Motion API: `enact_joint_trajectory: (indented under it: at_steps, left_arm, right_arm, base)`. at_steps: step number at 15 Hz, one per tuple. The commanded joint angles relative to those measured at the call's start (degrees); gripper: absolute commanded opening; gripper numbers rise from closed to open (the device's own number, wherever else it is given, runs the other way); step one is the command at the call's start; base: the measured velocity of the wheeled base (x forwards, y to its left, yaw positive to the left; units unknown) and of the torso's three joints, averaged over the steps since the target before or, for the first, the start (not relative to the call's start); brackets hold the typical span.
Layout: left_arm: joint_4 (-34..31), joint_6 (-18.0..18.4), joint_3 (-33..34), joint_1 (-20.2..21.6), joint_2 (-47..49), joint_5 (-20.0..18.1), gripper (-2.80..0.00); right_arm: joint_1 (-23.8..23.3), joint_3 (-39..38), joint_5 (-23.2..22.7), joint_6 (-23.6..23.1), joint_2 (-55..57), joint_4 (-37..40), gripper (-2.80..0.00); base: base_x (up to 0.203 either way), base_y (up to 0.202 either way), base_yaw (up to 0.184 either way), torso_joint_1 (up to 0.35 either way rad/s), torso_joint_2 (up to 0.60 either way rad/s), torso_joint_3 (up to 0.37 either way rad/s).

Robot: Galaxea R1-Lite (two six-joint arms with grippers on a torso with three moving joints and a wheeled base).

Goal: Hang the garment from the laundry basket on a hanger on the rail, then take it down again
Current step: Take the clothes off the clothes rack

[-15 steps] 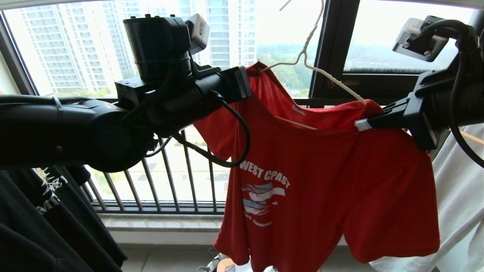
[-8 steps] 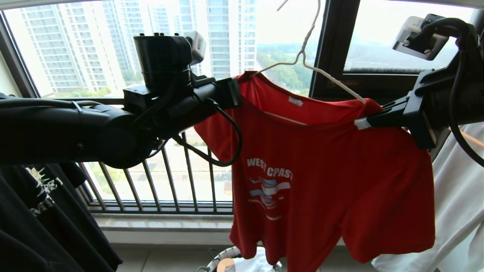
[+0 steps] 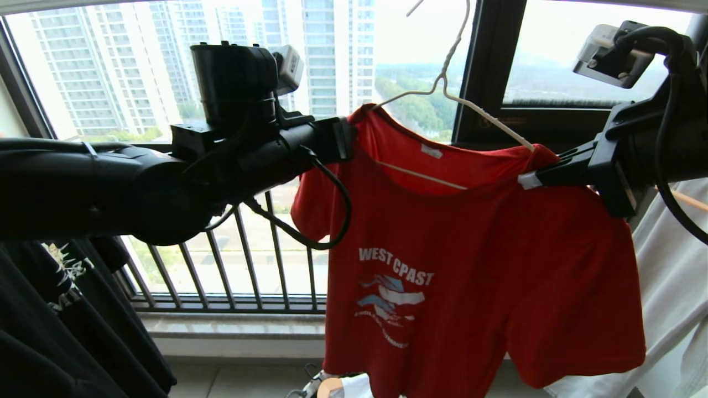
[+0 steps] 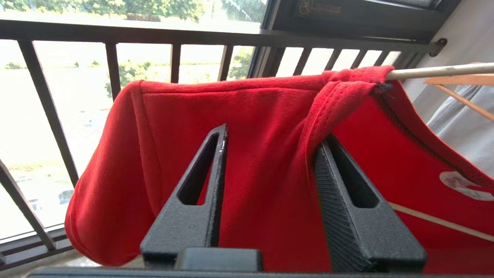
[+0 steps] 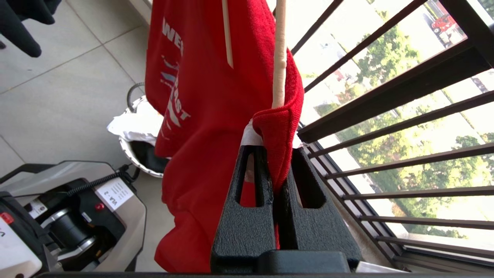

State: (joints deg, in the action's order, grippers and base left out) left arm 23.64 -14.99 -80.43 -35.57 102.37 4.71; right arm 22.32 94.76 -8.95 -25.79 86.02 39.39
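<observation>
Left gripper [image 4: 270, 143] jaws now parted off garment [image 3: 470, 265]; right gripper [image 5: 276, 154] angled down, clamping shoulder.

What the views keep out of sight

The hanger [image 3: 451, 88] runs off the head view's top edge, so its hook and whatever it hangs from stay unseen, and the outer end of its left arm lies buried under the garment [image 3: 470, 265]. The left gripper [image 4: 270, 148] is masked in the head view by its own arm; whether its spread fingers [image 4: 216, 166] touch the cloth cannot be told. The laundry basket [image 5: 133, 152] shows only as a sliver of rim, the red hem covering its far side. The black T-shirt [image 3: 61, 309] at the near left and the pale grey garment [image 3: 672, 298] at the right are cut by the frame edges.
</observation>
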Motion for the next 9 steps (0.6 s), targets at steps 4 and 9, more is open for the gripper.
enact_joint_trajectory:
  at_steps: [4,9]
  left_arm:
    - [-13.3,0.32,-1.19,-3.24,-9.07,-1.29,0.0]
    - [-17.27,1.27,0.7,-6.37,-17.74,-2.59,0.0]
  right_arm:
    - [0.09,-0.01,-0.02,-0.14,0.38,0.25,-2.8]
    - [0.03,0.08,-0.02,-0.14,0.38,0.25,-2.8]
  base:
    - [0.0,0.0,0.0,0.0,0.0,0.0]
    - [0.0,0.0,0.0,0.0,0.0,0.0]
